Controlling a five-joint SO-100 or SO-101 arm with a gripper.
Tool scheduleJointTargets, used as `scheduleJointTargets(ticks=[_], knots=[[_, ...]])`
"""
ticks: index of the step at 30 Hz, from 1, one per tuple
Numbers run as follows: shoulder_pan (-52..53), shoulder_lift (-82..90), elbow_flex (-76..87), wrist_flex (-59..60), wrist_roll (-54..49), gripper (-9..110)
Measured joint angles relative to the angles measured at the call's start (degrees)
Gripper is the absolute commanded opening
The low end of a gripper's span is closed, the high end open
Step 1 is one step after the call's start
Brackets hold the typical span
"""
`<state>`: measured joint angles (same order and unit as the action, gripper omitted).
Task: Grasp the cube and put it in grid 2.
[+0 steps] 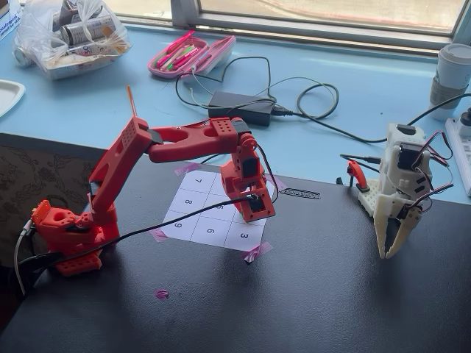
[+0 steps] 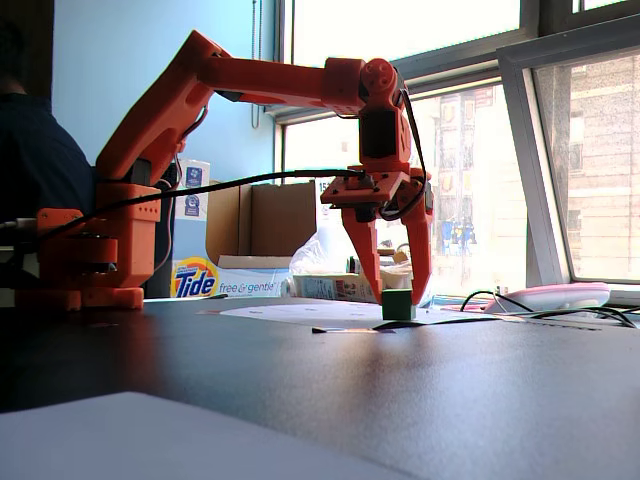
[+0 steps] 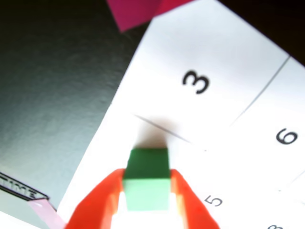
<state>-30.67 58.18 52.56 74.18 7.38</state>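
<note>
Green and close against the lens, the cube sits low in the middle of the wrist view, with an orange finger pressed to each of its side faces, so the gripper is pinching the cube. In a fixed view from table height the cube is at the very tips of the gripper, low over or resting on the paper grid; whether it touches the sheet cannot be told. The wrist view places it in the cell next to the printed 3, just short of the line between them, with 5 and 6 off to the right of the frame. That cell is probably grid 2, though its numeral is hidden. The main risk, as I judge it, is a release too near that dividing line: the cube could end up straddling cells 2 and 3. The hold is only at the fingertips, so any tilt on opening could tip the cube or nudge it sideways. In the higher fixed view the arm covers the cube entirely, and the pink tape holding the sheet's corner lies flat.
</note>
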Motion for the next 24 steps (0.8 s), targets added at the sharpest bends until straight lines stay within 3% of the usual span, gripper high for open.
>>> scheduleJointTargets(ticks=[14, 24], knots=[[-0.9, 1.1, -11.2, 11.1, -2.5, 28], [11.8, 25.4, -14.2, 22.7, -4.1, 27]])
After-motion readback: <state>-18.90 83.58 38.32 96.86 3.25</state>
